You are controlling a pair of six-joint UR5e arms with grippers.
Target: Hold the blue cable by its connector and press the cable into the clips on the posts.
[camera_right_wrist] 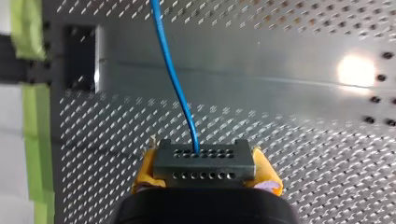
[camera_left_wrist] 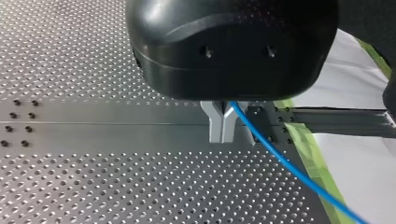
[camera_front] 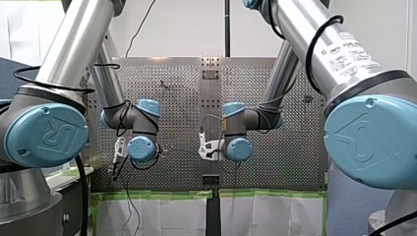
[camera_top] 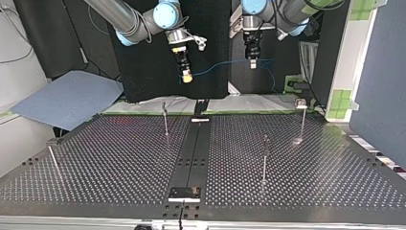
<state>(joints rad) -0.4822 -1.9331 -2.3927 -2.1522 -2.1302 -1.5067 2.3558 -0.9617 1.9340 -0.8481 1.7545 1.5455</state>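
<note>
In the front view we had both arms out over the perforated table (camera_front: 295,162), with the left gripper (camera_front: 116,158) and right gripper (camera_front: 209,149) well apart at about the same height. The blue cable (camera_front: 182,150) showed only as a faint line between them. We could not read either set of fingers from there.

In the top view the blue cable (camera_top: 220,66) hung in the air between the right gripper (camera_top: 186,76) and the left gripper (camera_top: 252,63), beyond the table's far edge. It was well apart from all the posts (camera_top: 165,120). No post carried any cable, and the one clip (camera_top: 301,102) we could make out stood bare.

In the left wrist view our metal fingers (camera_left_wrist: 215,125) were pressed together, with the cable (camera_left_wrist: 280,161) running out from between them and away over the table.

In the right wrist view our yellow pads (camera_right_wrist: 145,170) clamped the black connector (camera_right_wrist: 204,163) from both sides, and the cable (camera_right_wrist: 173,79) led straight ahead from it.

We judged that the carrying step was in hand and that no pressing had begun. The next move called for bringing the span down over the nearest post. The cable needed to be taut and lined up with that post's clip, with the connector held firmly.
</note>
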